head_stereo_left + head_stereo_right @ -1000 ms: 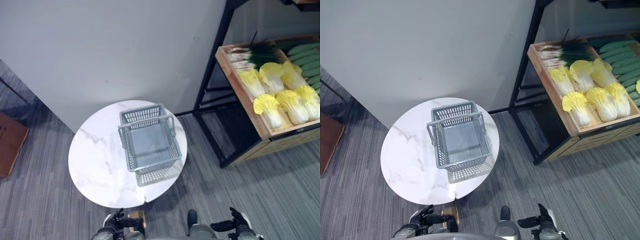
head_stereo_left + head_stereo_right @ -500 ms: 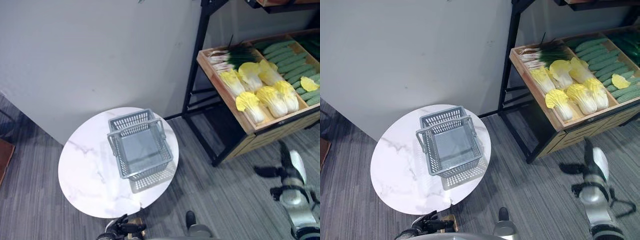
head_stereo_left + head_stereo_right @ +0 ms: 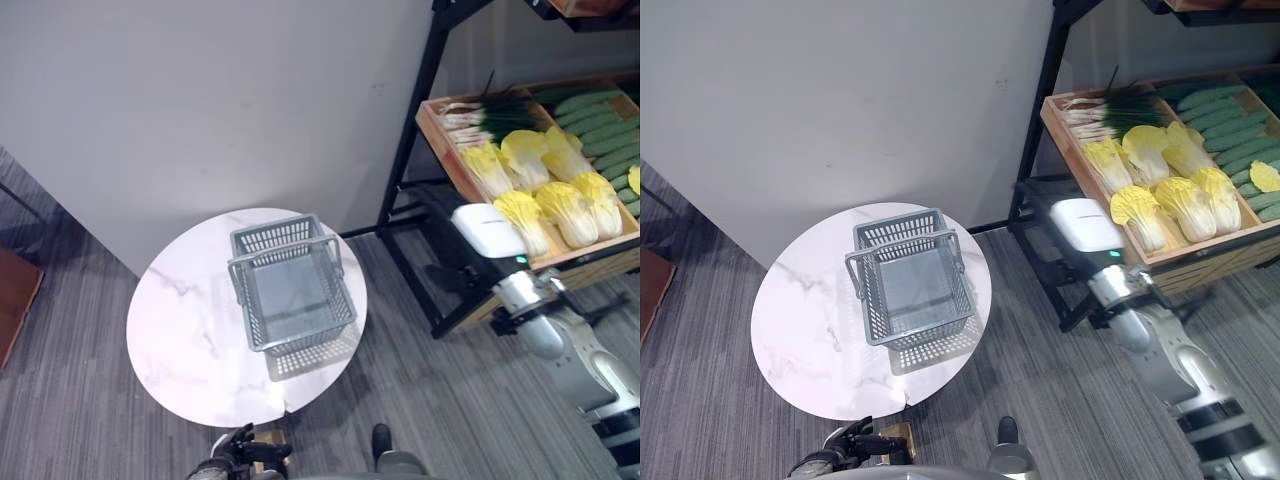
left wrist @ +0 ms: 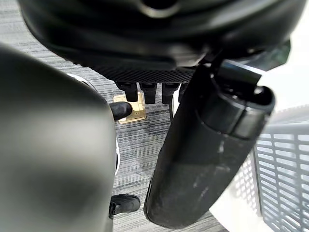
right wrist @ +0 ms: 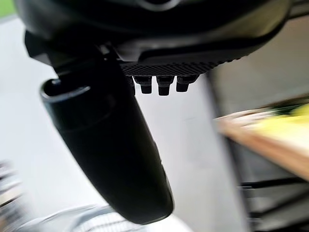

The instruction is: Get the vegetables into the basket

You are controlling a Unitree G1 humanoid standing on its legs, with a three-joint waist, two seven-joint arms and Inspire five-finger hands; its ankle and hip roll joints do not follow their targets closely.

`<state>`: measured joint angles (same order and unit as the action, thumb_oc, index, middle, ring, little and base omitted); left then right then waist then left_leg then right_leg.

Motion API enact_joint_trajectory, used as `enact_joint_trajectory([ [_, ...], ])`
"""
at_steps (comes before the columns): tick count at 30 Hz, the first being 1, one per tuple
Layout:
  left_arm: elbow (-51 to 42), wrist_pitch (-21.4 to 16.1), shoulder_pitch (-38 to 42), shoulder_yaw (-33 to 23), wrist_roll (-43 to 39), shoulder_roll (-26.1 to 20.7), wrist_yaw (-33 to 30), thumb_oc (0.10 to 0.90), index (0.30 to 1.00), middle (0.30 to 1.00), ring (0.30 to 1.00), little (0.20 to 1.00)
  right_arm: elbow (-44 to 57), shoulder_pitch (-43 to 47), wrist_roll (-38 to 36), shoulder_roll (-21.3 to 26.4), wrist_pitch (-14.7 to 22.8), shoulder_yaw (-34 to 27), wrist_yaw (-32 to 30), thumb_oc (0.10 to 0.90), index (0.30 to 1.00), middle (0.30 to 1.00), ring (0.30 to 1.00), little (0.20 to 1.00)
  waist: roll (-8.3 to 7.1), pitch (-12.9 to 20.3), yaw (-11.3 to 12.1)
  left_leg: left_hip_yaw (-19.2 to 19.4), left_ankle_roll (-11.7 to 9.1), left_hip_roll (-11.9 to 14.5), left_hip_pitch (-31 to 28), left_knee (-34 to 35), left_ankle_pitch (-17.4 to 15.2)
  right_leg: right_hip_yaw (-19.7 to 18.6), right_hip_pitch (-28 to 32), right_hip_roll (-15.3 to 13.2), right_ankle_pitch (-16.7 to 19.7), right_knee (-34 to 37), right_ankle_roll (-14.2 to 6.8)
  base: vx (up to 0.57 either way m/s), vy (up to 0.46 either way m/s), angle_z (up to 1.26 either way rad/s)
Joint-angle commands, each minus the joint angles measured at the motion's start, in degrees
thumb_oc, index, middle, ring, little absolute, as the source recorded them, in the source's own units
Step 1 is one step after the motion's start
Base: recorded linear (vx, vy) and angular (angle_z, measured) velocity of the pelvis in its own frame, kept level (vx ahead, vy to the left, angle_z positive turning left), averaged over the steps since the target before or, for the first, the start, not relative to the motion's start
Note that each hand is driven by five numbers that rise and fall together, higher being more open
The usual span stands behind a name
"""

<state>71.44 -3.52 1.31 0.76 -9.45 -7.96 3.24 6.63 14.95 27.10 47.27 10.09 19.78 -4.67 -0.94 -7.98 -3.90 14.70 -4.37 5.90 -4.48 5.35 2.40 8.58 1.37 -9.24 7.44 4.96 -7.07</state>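
An empty grey mesh basket (image 3: 300, 350) stands on a round white marble table (image 3: 185, 330). To the right, a tilted wooden crate (image 3: 470, 175) on a black shelf holds yellow cabbages (image 3: 560, 205), green onions (image 3: 495, 115) and cucumbers (image 3: 610, 120). My right arm is raised in front of the crate's near corner. Its dark right hand (image 3: 448, 277) is open and empty, with the thumb (image 5: 116, 159) straight. My left hand (image 3: 245, 455) hangs low below the table's near edge, open and holding nothing, with the basket's mesh (image 4: 285, 169) beside it.
The shelf's black frame (image 3: 410, 150) stands between the table and the crate. A grey wall runs behind the table. A brown box (image 3: 15, 300) sits on the carpet at the far left. A second crate (image 3: 600, 5) rests on a higher shelf.
My right arm has risen from low on the right and swung left, up to the crate's near corner. The camera has shifted. The left hand stays low.
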Motion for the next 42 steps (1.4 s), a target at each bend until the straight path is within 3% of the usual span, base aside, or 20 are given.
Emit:
enact_joint_trajectory([
  [1, 3.4, 0.2, 0.0, 3.5, 1.9, -1.5, -1.0, 0.9, 1.0, 1.0, 1.0, 1.0, 2.8, 12.9, -7.5, -2.4, 3.1, 0.3, 1.1, 0.9, 1.0, 1.0, 1.0, 1.0, -3.6, -1.1, 3.3, 0.3, 0.4, 0.7, -0.9, -0.3, -1.6, 0.1, 0.9, -4.0, 1.2, 0.0, -3.1, -0.01, -0.004, 0.09],
  [3, 1.4, -0.8, 0.7, 7.2, 3.3, -1.7, -2.6, 0.9, 1.0, 1.0, 1.0, 1.0, -2.0, 20.5, -12.4, -7.3, 1.6, 7.2, 3.8, 0.9, 1.0, 1.0, 1.0, 1.0, -3.73, -1.4, 4.8, -0.3, 0.4, 0.7, -0.5, -0.3, -1.4, 0.6, 0.9, -4.0, 1.2, 0.0, -2.9, -0.02, -0.005, 0.19],
  [5, 1.4, -0.8, 0.7, 7.1, 3.3, -1.7, -2.6, 0.9, 1.0, 1.0, 1.0, 1.0, -2.4, 20.9, -12.4, -7.4, 1.7, 7.5, 3.7, 0.9, 1.0, 1.0, 1.0, 1.0, -3.71, -1.5, 4.6, -0.3, 0.4, 0.7, -0.5, -0.3, -1.4, 0.7, 1.0, -4.1, 1.2, 0.0, -2.9, -0.01, -0.002, 0.19],
  [6, -0.3, -1.7, 1.1, 9.9, 4.6, -1.9, -3.2, 0.9, 1.0, 1.0, 1.0, 1.0, -4.2, 23.9, -13.0, -9.0, 1.4, 10.1, 4.1, 0.9, 1.0, 1.0, 1.0, 1.0, -3.84, -1.7, 5.5, -0.6, 0.4, 0.7, -0.2, -0.3, -1.2, 0.9, 1.0, -4.1, 1.2, 0.0, -2.8, -0.06, -0.017, 0.23],
  [7, -4.1, -2.6, 1.2, 13.9, 4.6, -2.0, -3.5, 0.9, 1.0, 1.0, 1.0, 1.0, -9.9, 30.7, -14.4, -13.1, 0.7, 14.2, 3.5, 0.9, 1.0, 1.0, 1.0, 1.0, -4.0, -2.5, 6.9, -1.3, 0.4, 0.7, 0.7, -0.3, -0.7, 1.6, 0.8, -4.1, 1.4, 0.0, -2.8, -0.08, -0.02, 0.19],
  [9, -5.8, -2.9, 1.8, 16.5, 3.7, -2.6, -3.0, 0.9, 1.0, 1.0, 1.0, 1.0, -16.6, 35.4, -16.3, -17.6, -1.0, 16.6, 4.3, 0.9, 1.0, 1.0, 1.0, 1.0, -4.2, -3.3, 8.3, -2.3, 0.2, 0.6, 1.9, -0.3, -0.2, 2.3, 0.6, -4.1, 1.4, 0.0, -2.7, -0.07, -0.014, 0.14],
  [14, -5.1, -3.3, 2.0, 17.6, 3.2, -3.4, -3.3, 0.9, 1.0, 1.0, 1.0, 1.0, -28.1, 40.8, -15.6, -21.6, -1.5, 18.3, 3.5, 0.9, 1.0, 1.0, 1.0, 1.0, -4.23, -3.7, 9.9, -3.7, 0.3, 0.3, 2.9, -0.3, 0.1, 3.4, 0.7, -4.2, 1.5, 0.0, -2.6, -0.02, 0.0, 0.25],
  [19, -4.5, -4.0, 3.7, 18.5, 1.1, -4.1, -4.0, 0.9, 1.0, 1.0, 1.0, 1.0, -42.6, 46.5, -10.1, -25.0, -1.9, 20.1, -1.4, 0.9, 1.0, 1.0, 1.0, 1.0, -3.86, -5.4, 11.8, -5.1, 0.2, 0.0, 5.4, -0.3, 1.1, 4.5, -0.5, -4.4, 1.8, 0.0, -2.6, -0.06, 0.008, 0.13],
  [25, -5.1, -5.1, 5.4, 19.9, -1.4, -4.8, -4.6, 0.9, 1.0, 1.0, 1.0, 1.0, -54.4, 50.4, -5.9, -25.1, -1.9, 22.4, -5.1, 0.9, 1.0, 1.0, 1.0, 1.0, -2.82, -7.1, 13.0, -6.9, -0.1, -0.3, 8.4, -0.3, 2.3, 5.9, -2.4, -4.8, 2.2, -0.4, -2.6, -0.06, 0.02, 0.09],
  [41, -6.4, -5.3, 5.5, 21.6, -2.5, -4.4, -4.5, 0.9, 1.0, 1.0, 1.0, 1.0, -62.5, 51.9, -4.8, -19.5, -0.8, 23.4, -7.9, 0.9, 1.0, 1.0, 1.0, 1.0, -1.07, -7.6, 13.2, -6.8, -0.3, -0.5, 9.9, -0.3, 2.8, 5.8, -3.8, -5.2, 2.5, 0.0, -2.8, 0.0, 0.002, 0.02],
  [42, -6.2, -5.3, 5.4, 21.6, -2.3, -4.2, -4.7, 0.9, 1.0, 1.0, 1.0, 1.0, -62.5, 51.8, -5.1, -18.4, -0.7, 22.9, -8.1, 0.818, 0.885, 0.885, 0.885, 0.885, -0.99, -7.5, 13.0, -6.7, -0.3, -0.6, 9.8, -0.3, 2.7, 5.8, -3.8, -5.2, 2.4, 0.0, -2.8, 0.0, 0.0, 0.0],
])
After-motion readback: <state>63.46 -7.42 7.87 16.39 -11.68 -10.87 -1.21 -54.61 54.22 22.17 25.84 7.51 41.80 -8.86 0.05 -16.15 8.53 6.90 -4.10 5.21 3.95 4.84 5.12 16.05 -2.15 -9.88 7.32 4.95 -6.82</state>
